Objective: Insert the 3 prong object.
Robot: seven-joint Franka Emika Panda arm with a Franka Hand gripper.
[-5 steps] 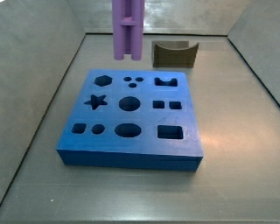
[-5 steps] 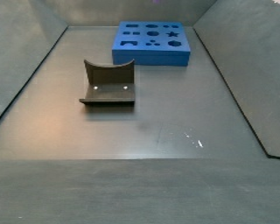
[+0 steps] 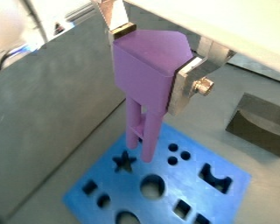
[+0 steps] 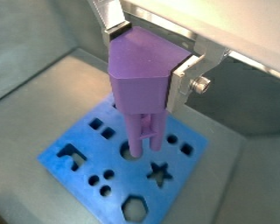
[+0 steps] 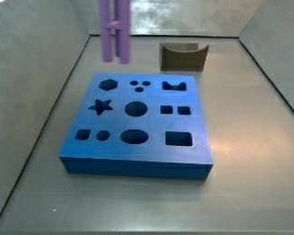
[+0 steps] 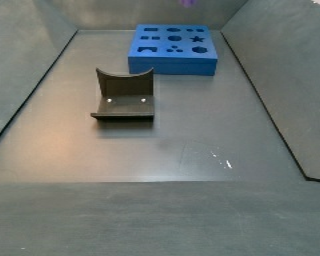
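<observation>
One claw (image 4: 149,54) pinches the 3 prong object (image 4: 143,87) upright above the blue block (image 4: 113,162), prongs down.

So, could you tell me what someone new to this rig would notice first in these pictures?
Probably the light-purple 3 prong object, clamped between the gripper's silver fingers and hanging prongs down above the blue block. That block, full of cut-out shapes such as a star and circles, lies on the grey floor. The dark olive curved block stands apart from it on the floor.
</observation>
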